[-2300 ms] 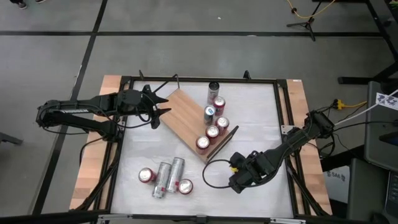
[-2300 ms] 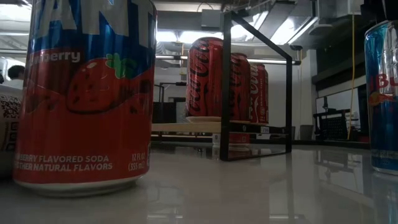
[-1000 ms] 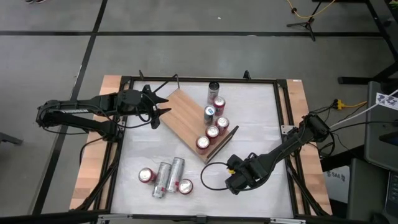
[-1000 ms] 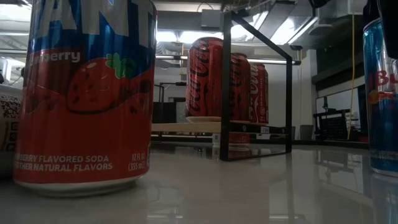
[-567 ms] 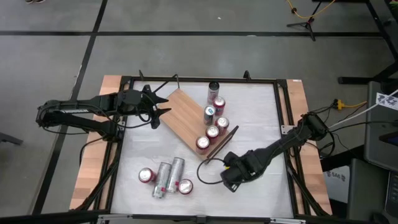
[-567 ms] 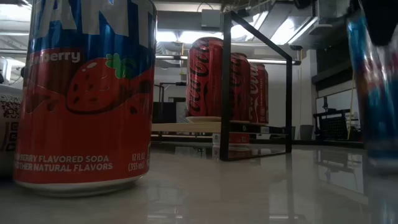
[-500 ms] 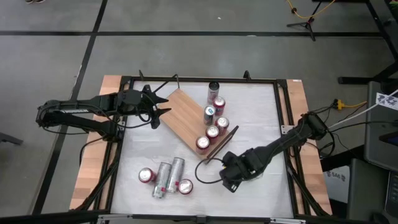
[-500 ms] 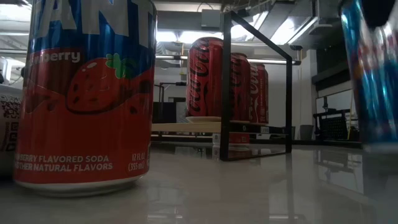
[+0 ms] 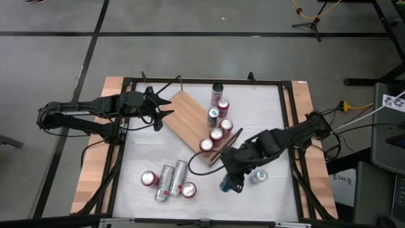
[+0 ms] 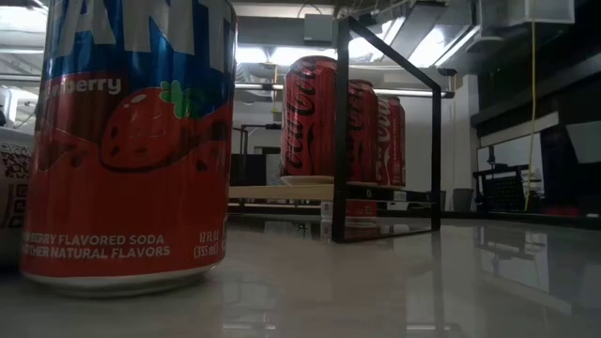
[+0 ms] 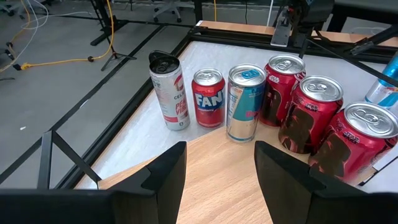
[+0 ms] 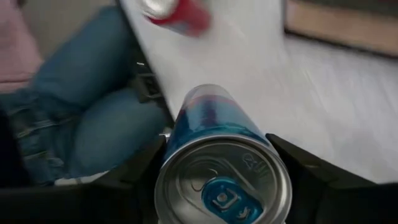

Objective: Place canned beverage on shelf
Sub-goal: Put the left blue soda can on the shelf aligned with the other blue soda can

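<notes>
Right gripper (image 12: 217, 180) clamped on a blue slim can (image 12: 217, 162), fingers (image 12: 140, 171) pressed to both sides of the body; can's silver top faces the wrist camera. From above, the blue can (image 9: 226, 185) shows below the arm's end, over the white tabletop (image 9: 278, 126), near the front, just off the shelf's near end.

Shelf (image 9: 183, 117): light-brown board lying diagonally mid-table, black wire rail (image 9: 226, 147) at the end nearest the right gripper (image 9: 229, 180). Can and shelf apart, not touching.

Count, near to far:
- Front-left cluster on the tabletop: four cans. Two upright red-topped, one (image 9: 148, 178) at the cluster's left, one (image 9: 188, 189) at its right; two silver ones lying on their sides between them (image 9: 172, 179).
- One pale can top (image 9: 258, 176) beside the right gripper, on the table.
- Row along the shelf's right edge: three red cans (image 11: 323, 118), one light-blue can (image 11: 246, 102), one red Fanta can (image 11: 208, 98), one white-and-red can (image 11: 169, 90) with a black lid at the far end. Six in the row. Whether the last ones stand on the board or the table just past it, cannot tell.
- Low view: big strawberry soda can (image 10: 131, 141) close up, red cans behind the wire rail.

Room: the board's left half is bare wood. Open tabletop at right and front-centre. A black frame (image 9: 202, 81) bounds the table.

Left gripper (image 11: 214, 168) sits at the shelf's far-left end, fingers apart over the bare wood, nothing between them. A person's jeans-clad legs (image 12: 87, 118) show past the table edge in the right wrist view.
</notes>
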`<state>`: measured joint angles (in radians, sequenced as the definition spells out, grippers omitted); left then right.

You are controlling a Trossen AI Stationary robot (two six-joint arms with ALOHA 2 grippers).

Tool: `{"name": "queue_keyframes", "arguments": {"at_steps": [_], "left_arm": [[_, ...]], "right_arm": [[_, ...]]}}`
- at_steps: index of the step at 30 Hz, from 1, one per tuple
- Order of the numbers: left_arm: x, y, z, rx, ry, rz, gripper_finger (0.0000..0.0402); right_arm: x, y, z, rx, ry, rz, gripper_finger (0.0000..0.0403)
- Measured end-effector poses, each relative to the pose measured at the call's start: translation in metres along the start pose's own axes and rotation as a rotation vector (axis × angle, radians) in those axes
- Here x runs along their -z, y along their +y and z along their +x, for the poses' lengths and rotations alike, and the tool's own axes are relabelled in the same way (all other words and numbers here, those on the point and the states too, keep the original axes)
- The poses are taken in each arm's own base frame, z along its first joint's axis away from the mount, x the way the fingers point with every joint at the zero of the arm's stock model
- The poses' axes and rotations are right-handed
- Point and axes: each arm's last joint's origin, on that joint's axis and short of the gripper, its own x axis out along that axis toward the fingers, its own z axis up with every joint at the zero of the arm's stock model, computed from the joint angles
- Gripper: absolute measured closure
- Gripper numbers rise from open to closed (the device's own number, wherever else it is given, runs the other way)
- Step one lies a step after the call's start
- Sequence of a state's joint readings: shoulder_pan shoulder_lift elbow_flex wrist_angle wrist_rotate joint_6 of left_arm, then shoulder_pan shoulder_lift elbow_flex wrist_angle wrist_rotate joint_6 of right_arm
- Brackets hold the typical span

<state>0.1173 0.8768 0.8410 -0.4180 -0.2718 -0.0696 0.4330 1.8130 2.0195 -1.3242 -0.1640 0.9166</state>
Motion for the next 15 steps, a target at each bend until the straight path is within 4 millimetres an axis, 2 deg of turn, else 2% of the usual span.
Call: {"name": "queue_keyframes", "arguments": {"at_steps": [3,8,15], "left_arm": [[0.000,0.000,0.000,0.000,0.000,0.000,0.0221],[0.000,0.000,0.000,0.000,0.000,-0.001,0.0221],[0.000,0.000,0.000,0.000,0.000,-0.001,0.0221]], "right_arm": [[-0.009,0.000,-0.021,-0.020,-0.076,-0.049,0.0178],[-0.030,-0.013,-0.051,-0.002,-0.215,-0.116,0.0177],[-0.064,-0.045,-0.074,0.061,-0.333,-0.224,0.0177]]}}
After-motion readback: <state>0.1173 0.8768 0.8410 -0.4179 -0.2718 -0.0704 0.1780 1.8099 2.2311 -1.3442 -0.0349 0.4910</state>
